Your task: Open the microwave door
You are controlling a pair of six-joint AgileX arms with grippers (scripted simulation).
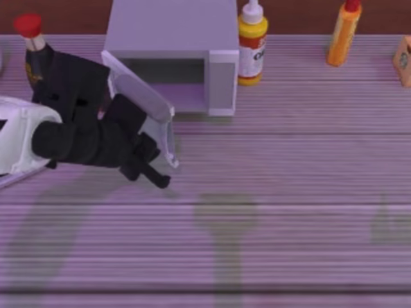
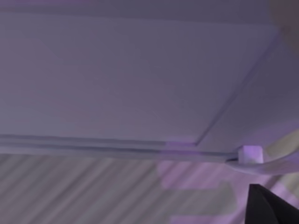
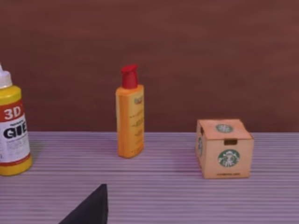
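The pale grey-white microwave (image 1: 170,25) stands at the back of the table, a little left of centre. Its door (image 1: 141,96) is swung out toward the front left, so the cavity (image 1: 176,90) shows beside the control strip (image 1: 223,80). My left arm lies across the door's outer side, and my left gripper (image 1: 154,174) is at the door's free end, near the table. In the left wrist view the door panel (image 2: 117,79) fills the picture, with its small handle block (image 2: 252,154) close by. A dark part of my right gripper (image 3: 91,210) shows over bare table.
A yellow glue bottle (image 1: 252,45) stands right of the microwave. An orange bottle (image 1: 343,32) and a small carton box (image 1: 404,61) are farther right. Behind my left arm stands a dark bottle with a red cap (image 1: 31,45).
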